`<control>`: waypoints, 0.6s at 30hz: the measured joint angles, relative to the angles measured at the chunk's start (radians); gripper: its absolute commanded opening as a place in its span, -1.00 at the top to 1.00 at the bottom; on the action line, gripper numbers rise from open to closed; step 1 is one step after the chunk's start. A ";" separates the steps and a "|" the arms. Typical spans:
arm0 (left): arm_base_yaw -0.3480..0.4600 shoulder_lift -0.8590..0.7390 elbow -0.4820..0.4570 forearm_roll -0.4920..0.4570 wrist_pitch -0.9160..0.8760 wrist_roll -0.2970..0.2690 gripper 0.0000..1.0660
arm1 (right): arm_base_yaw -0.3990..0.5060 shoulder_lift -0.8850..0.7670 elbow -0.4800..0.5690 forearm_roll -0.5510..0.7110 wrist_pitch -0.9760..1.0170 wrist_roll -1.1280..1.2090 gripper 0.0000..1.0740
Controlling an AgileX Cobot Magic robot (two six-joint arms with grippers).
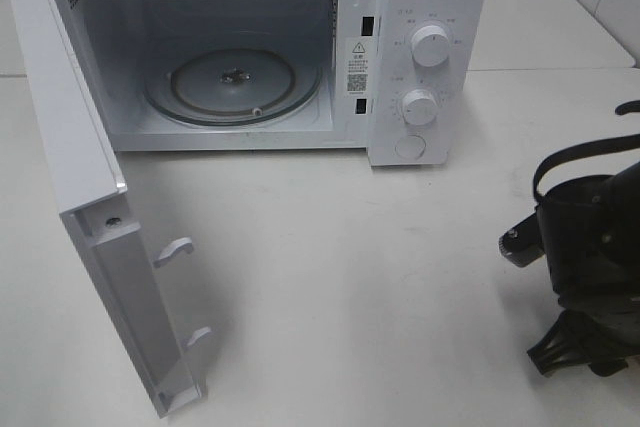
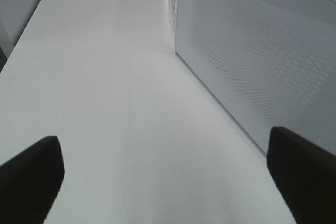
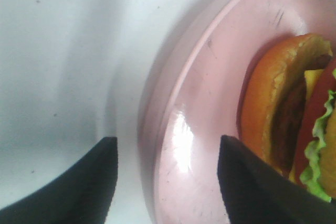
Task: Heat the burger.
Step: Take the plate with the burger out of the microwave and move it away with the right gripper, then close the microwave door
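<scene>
The burger (image 3: 286, 114) lies on its side on a round pink plate (image 3: 184, 145), seen only in the right wrist view; its golden bun, yellow cheese, red tomato and green lettuce show. My right gripper (image 3: 167, 141) straddles the plate's rim, one finger over the table and one over the plate. The jaws stand apart and do not touch the rim. In the exterior high view only the right arm (image 1: 590, 237) shows at the right edge; plate and burger are out of view there. My left gripper (image 2: 163, 145) is open over bare table, nothing between its fingers.
A white microwave (image 1: 430, 7) stands at the back with its door (image 1: 90, 207) swung wide open toward the front left. The glass turntable (image 1: 235, 82) inside has nothing on it. A white dotted panel of the microwave (image 2: 252, 61) rises beside the left gripper.
</scene>
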 measured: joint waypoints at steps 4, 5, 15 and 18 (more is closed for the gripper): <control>0.000 0.000 0.000 0.000 0.000 0.000 -0.98 | 0.000 -0.113 -0.013 0.085 0.002 -0.125 -0.11; 0.000 0.000 0.000 0.000 0.000 0.000 -0.98 | 0.000 -0.139 -0.017 0.107 0.002 -0.158 -0.12; 0.000 0.000 0.000 0.000 0.000 0.000 -0.98 | 0.000 -0.464 -0.103 0.482 -0.036 -0.650 -0.39; 0.000 0.000 0.000 0.000 0.000 0.000 -0.98 | 0.000 -0.556 -0.137 0.577 -0.013 -0.755 -0.44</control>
